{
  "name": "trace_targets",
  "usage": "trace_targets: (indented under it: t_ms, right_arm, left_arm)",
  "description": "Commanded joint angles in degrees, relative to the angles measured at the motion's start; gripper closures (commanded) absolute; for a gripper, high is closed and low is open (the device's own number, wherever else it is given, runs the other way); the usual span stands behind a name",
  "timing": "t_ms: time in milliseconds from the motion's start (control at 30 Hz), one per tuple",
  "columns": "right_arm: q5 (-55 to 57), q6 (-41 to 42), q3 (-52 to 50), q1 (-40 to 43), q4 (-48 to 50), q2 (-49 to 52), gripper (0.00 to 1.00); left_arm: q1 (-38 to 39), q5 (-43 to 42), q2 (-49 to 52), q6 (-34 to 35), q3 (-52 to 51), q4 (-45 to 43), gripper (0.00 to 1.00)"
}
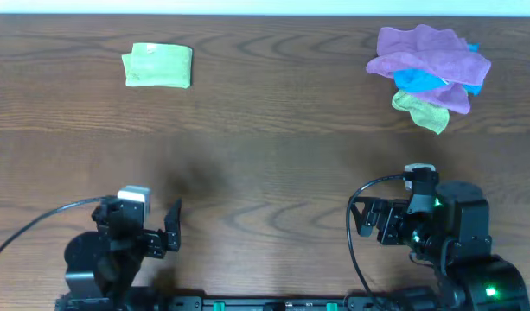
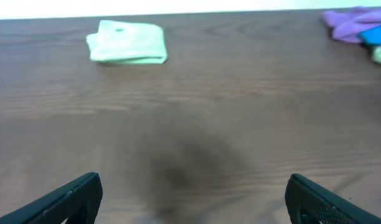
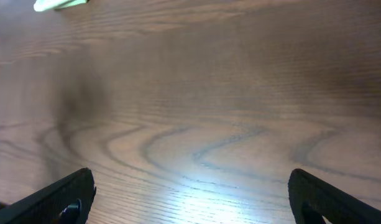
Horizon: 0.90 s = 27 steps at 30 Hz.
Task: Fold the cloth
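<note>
Fluffy lime-green microfibre cloth point(image 1: 157, 66), a neat rectangle on the wood-grain worktop point(image 1: 273, 147). Left gripper point(image 2: 193, 185) and right gripper point(image 3: 190, 179) both released, well clear.

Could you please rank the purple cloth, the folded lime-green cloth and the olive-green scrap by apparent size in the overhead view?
Largest: purple cloth.
Next: lime-green cloth, folded.
Smallest: olive-green scrap, though it is partly covered, so its full size is hidden.

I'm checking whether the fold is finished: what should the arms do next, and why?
Probably nothing beyond the left arm finishing its move back to rest while the right stays where it is: the cloth already lies as a compact folded rectangle, and the left end effector and right end effector are both open, empty and far from it.
</note>
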<state>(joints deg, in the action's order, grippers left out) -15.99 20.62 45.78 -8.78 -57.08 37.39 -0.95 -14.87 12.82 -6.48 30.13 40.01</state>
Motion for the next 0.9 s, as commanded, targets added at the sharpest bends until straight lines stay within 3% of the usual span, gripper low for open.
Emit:
trace_targets:
  t_ms: [0,267,867]
  right_arm:
    - [-0.3,0.8,-0.2,0.5,0.0,-0.2,0.01]
    - [-0.3,0.8,-0.2,0.5,0.0,-0.2,0.01]
    - [-0.3,0.8,-0.2,0.6,0.0,-0.2,0.01]
  left_arm:
    - [0.1,5.4,-2.5,-1.2,-2.3,-0.5,0.05]
    - [0.1,10.9,-6.9,-1.2,-6.3,0.0,0.05]
    - [-2.2,10.9,-12.6,-1.2,-12.2,5.7,0.05]
